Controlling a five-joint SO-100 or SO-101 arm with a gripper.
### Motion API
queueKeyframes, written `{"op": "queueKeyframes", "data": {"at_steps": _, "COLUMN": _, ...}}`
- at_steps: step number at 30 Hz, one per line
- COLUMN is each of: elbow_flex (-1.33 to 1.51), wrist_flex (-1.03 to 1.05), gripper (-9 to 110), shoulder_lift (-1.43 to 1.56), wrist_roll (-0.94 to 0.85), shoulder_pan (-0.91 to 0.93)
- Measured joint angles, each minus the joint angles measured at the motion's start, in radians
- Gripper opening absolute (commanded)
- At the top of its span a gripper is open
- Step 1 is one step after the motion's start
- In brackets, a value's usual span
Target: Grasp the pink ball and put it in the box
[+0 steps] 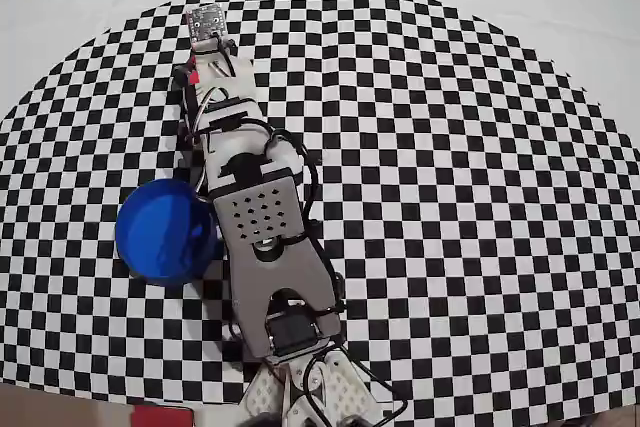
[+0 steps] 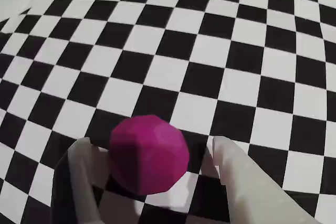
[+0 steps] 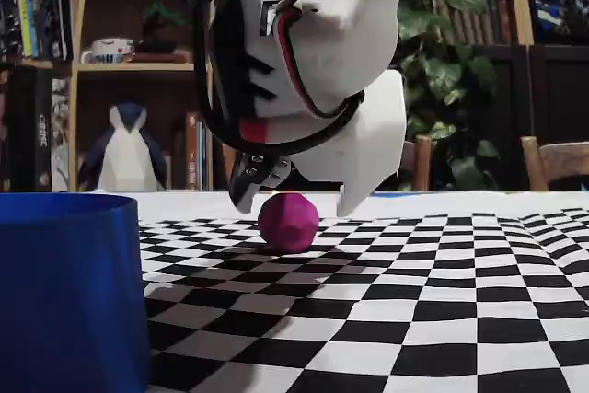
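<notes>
The pink ball sits on the checkered cloth, between my two fingers, in the wrist view. In the fixed view the pink ball rests on the cloth directly below my gripper, whose tips reach just below its top on either side.

Largest item: the checkered cloth covers the table as a round black-and-white patch with plain white fabric around it. My arm lies across it in the overhead view, reaching from the bottom edge toward the top, and it hides the ball from that camera.

Next: the box, a round blue container, stands on the cloth just left of my arm in the overhead view, touching or nearly touching the arm's outline; I cannot tell which. In the fixed view the box fills the lower left foreground, well apart from the ball, and blocks the cloth behind it.

Next: my gripper. The jaws stand part open, spread a little broader than the ball. The left finger and the right finger flank the ball in the wrist view. Whether either pad touches the ball I cannot tell.

Background, fixed view: shelves with books, a penguin figure, a leafy plant.
</notes>
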Motion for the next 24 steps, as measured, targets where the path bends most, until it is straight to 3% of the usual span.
{"op": "queueKeyframes", "data": {"at_steps": 24, "elbow_flex": -0.031, "wrist_flex": 0.002, "gripper": 26, "shoulder_lift": -0.029, "wrist_roll": 0.000, "shoulder_pan": 0.000}}
